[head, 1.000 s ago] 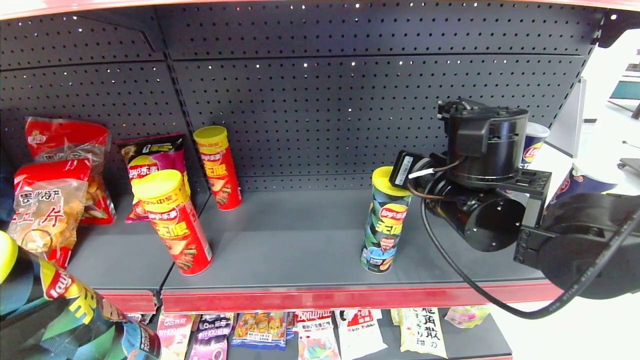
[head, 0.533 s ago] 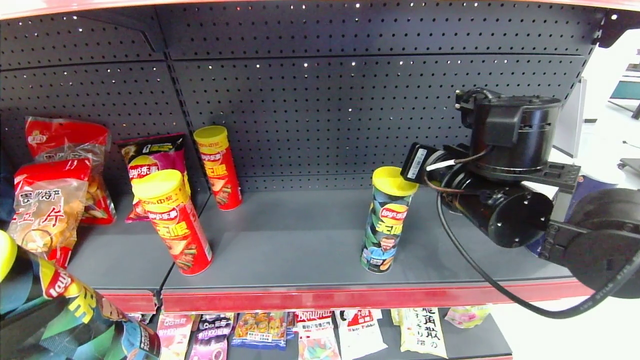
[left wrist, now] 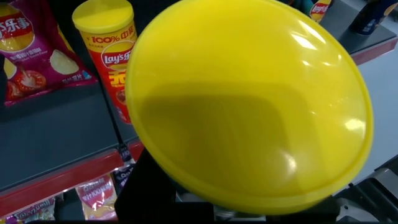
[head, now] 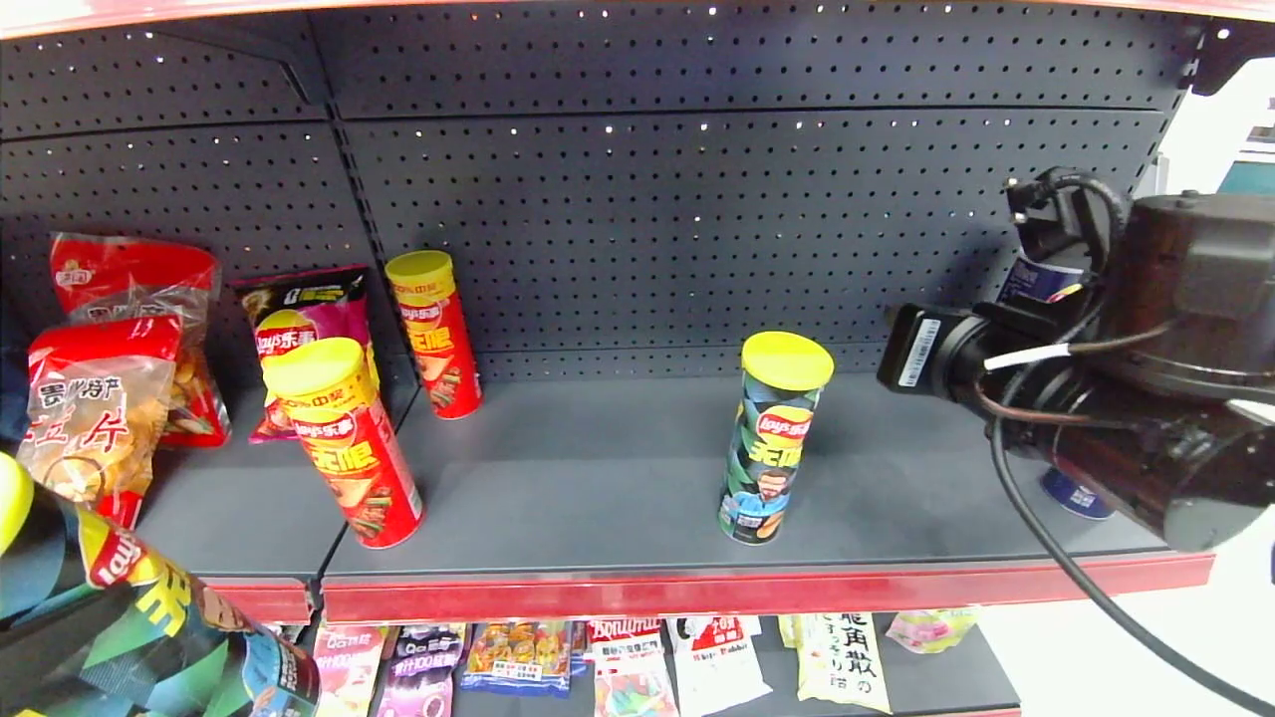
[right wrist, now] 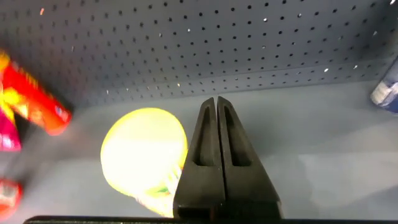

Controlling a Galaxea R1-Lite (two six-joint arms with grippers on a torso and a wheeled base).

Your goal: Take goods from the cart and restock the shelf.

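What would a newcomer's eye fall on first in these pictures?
A dark can with a yellow lid stands upright, alone, in the middle of the shelf. The right pincer, shut and empty, hangs near it; the left pincer holds a second can, tilted, at lower left.

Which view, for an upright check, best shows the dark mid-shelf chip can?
Head view: the dark chip can stands upright, fully visible. Right wrist view gives its yellow lid behind the right gripper; left wrist view faces another can's lid.
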